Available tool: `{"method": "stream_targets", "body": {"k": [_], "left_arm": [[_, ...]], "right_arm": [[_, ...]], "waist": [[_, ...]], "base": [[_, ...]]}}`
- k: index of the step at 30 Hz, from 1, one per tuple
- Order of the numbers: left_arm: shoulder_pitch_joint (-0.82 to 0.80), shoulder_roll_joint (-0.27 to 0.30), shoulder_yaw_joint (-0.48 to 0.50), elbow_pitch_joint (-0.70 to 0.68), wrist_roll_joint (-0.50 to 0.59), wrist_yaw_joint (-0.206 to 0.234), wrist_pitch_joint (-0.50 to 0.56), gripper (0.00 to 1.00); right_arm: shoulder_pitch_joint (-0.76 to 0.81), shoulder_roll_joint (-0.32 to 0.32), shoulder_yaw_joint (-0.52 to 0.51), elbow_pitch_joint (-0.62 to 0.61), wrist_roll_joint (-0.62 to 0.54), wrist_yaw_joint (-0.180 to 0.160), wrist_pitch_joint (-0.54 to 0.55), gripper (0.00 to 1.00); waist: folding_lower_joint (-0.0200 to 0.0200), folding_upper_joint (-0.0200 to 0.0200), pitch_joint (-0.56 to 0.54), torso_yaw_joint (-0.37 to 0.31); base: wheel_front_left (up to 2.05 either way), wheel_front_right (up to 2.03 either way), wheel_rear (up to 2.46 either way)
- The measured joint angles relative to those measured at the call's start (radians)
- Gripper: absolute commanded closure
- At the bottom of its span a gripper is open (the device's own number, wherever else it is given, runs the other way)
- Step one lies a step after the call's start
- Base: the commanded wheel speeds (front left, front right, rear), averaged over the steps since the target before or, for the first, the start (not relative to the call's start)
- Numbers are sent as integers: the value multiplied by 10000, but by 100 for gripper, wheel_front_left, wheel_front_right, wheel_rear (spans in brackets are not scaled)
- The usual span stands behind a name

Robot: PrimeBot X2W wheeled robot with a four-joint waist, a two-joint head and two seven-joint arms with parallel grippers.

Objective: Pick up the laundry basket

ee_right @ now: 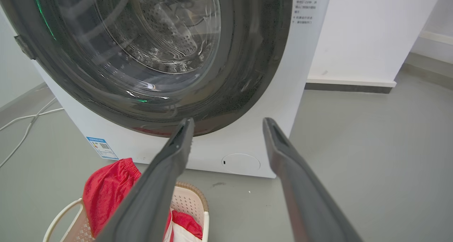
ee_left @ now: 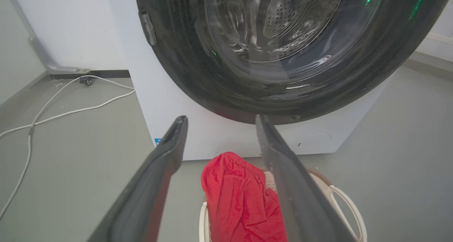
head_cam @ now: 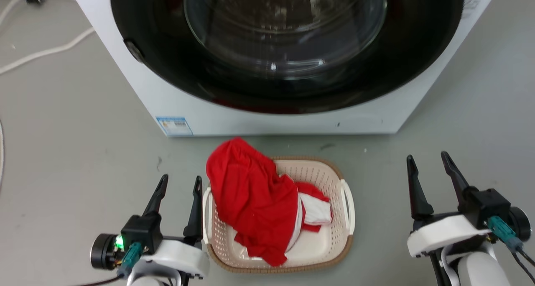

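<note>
On the grey floor point(head_cam: 62, 160), just before the white washer point(head_cam: 138, 81), the laundry basket point(head_cam: 317, 173) stands upright. Its long axis runs from left to right before the washer, with a white handle point(head_cam: 345, 190) on each side, left and right. Red clothing point(head_cam: 250, 194) spills over its far-left rim. Our left jaws stand open and empty, the inner finger point(head_cam: 195, 210) just beside the left handle; whether they touch we cannot tell. Our right jaws, also open and empty, sit well apart to the basket's right.

Perforated cream plastic laundry basket point(head_cam: 322, 176), soft red cloth point(head_cam: 250, 194), glossy glass washer door point(head_cam: 284, 35), smooth matt floor point(head_cam: 62, 152)
</note>
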Motion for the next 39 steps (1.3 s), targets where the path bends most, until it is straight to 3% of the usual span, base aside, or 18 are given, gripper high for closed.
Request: {"method": "stream_targets", "body": {"k": [14,29,39], "left_arm": [[-3215,211,430,4100,169,-357,0,0],[-6730,535,-441,9001,-142,-740,326,0],[-8138,616,-1442,10364,-974,-752,1087,0]], "right_arm": [[-2574,-2,571,2278,33,2,1030,0],[-5120,2,1108,5687,-98,2,2186,0],[-6831,2,1457,7822,328,2,3014,0]], "waist": [[2,0,2934,-71],[1,0,5079,128],[1,0,5985,227]], "base": [[0,0,0],[0,0,0],[0,0,0]]}}
